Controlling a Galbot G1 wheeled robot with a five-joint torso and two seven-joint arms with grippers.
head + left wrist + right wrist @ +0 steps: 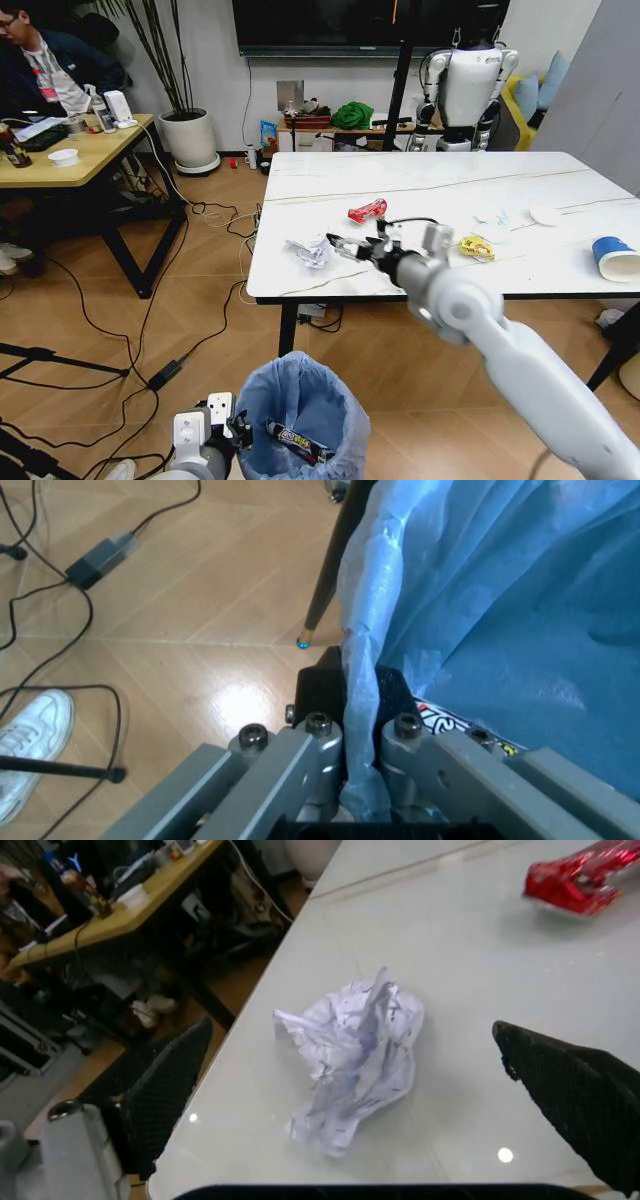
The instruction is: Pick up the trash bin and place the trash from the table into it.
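The trash bin (300, 412), lined with a light blue bag, hangs low in front of me with my left gripper (236, 428) shut on its rim. In the left wrist view the fingers (318, 744) pinch the blue liner (480, 592), and a black-red-yellow stick pack (296, 441) lies inside. On the table (420, 180), my right gripper (335, 245) is open beside a crumpled white tissue (310, 251). The right wrist view shows that tissue (355, 1057) between the spread fingers (165, 1095). More trash lies beyond: a red wrapper (368, 210), a yellow wrapper (476, 245), a white lid (546, 214) and a blue-white cup (615, 258).
A yellow-wood desk (90, 150) stands to the left, with a seated person behind it. Cables (150, 330) trail over the wooden floor. A potted plant (188, 135) and another robot (465, 90) stand at the back. The tissue lies near the table's front left corner.
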